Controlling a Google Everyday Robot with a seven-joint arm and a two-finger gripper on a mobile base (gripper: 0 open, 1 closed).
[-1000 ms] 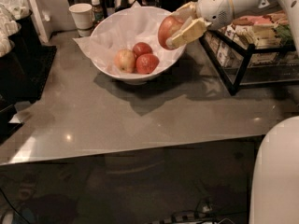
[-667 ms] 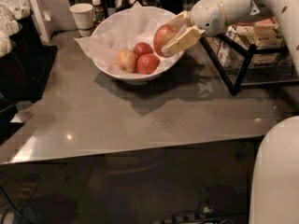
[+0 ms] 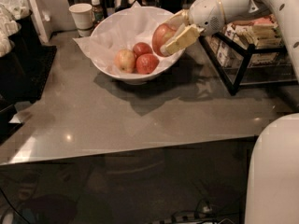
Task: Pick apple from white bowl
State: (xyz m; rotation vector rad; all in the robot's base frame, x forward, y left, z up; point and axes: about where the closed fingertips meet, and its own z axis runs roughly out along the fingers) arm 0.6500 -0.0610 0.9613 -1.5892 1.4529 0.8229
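The white bowl point(image 3: 112, 29), lined with crumpled white paper, stands at the back middle of the grey counter. My gripper point(image 3: 167, 38) reaches in from the right over the bowl's right rim and is shut on the large red apple point(image 3: 161, 35), its pale fingers point(image 3: 181, 39) on both sides of it. The apple sits at rim height on the bowl's right side. Three other apples lie in the bowl's bottom: a paler yellow-pink apple point(image 3: 124, 60) and two smaller deep red ones point(image 3: 146, 63), point(image 3: 141, 48).
A small white paper cup point(image 3: 83, 17) and a little bottle point(image 3: 96, 8) stand behind the bowl at left. A black wire rack point(image 3: 250, 50) with packaged snacks stands to the right. A black stand point(image 3: 18, 55) sits at the left edge. My white base point(image 3: 273, 171) fills the lower right.
The gripper with the apple has shifted slightly left and down, still over the bowl's right rim.
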